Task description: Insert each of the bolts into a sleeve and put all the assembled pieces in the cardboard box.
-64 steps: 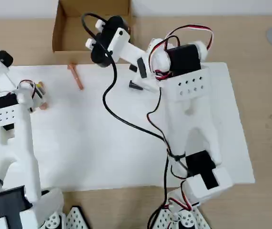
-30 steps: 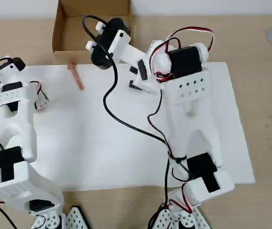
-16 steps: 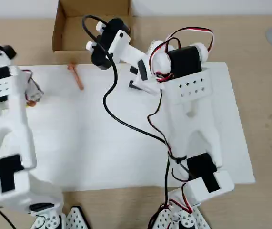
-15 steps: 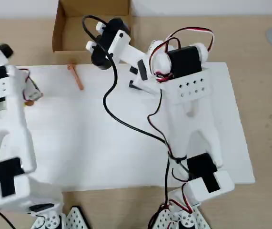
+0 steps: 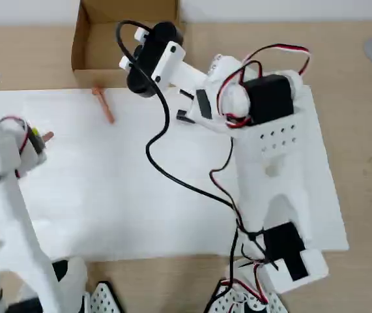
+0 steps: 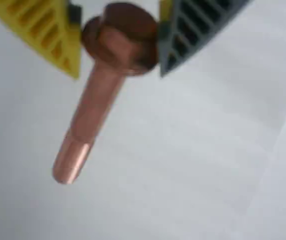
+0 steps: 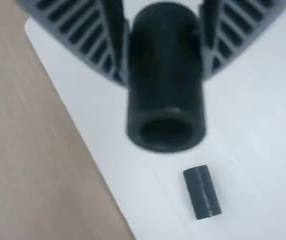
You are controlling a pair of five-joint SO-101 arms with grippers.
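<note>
Cardboard box (image 5: 91, 39) stands open at the far side of your tabletop (image 5: 361, 130), just beyond the white sheet (image 5: 127, 208) that both arms work over. Your right tool (image 7: 165, 50) is closed round a black sleeve (image 7: 165, 100), gripping its rear half, with the open bore facing the wrist camera. Your left tool (image 6: 120, 35) is clamped on the head of a copper bolt (image 6: 97, 100), whose shank sticks out free above the sheet near its left edge. A second bolt (image 5: 103, 104) lies loose on the sheet, just in front of the box. A spare sleeve (image 7: 201, 192) lies on its side on the sheet near the sheet's edge.
</note>
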